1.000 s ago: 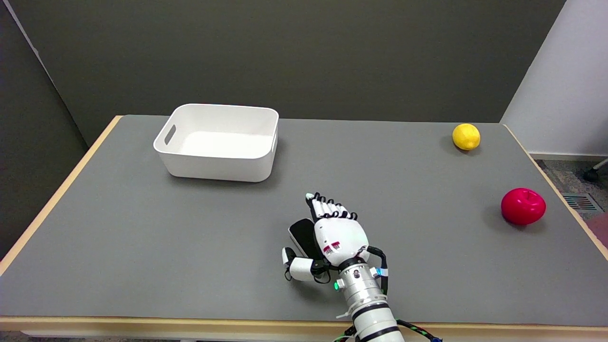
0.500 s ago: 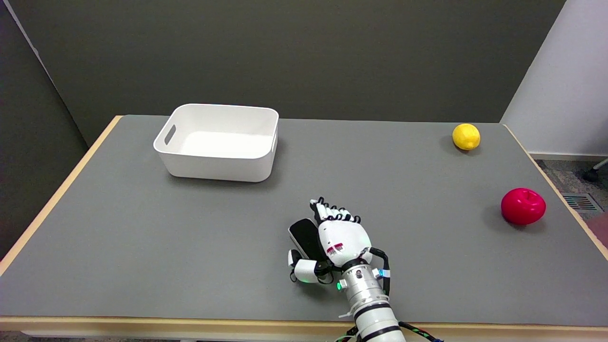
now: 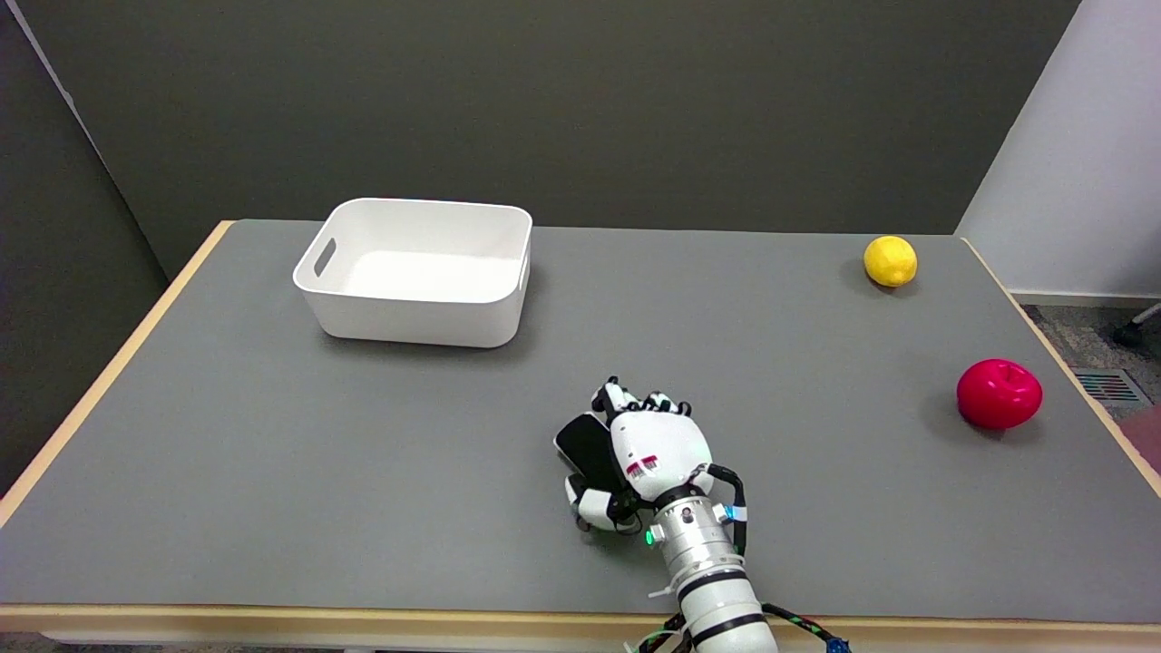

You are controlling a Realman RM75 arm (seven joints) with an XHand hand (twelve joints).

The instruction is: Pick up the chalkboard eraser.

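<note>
The chalkboard eraser (image 3: 585,448), a black block with a pale edge, lies near the table's front centre. My right hand (image 3: 648,449) sits over its right side, fingers curled down at the far end and the thumb tucked in against its near end. The hand grips the eraser, which still appears to rest on the grey tabletop (image 3: 272,472). Much of the eraser shows to the left of the palm.
A white plastic bin (image 3: 417,270) stands at the back left. A yellow lemon (image 3: 890,260) sits at the back right and a red apple (image 3: 999,393) lies near the right edge. The wooden table rim runs along the front.
The fingers have curled in from outstretched, and the thumb has swung inward against the eraser's near end. The eraser has tilted slightly in the hand.
</note>
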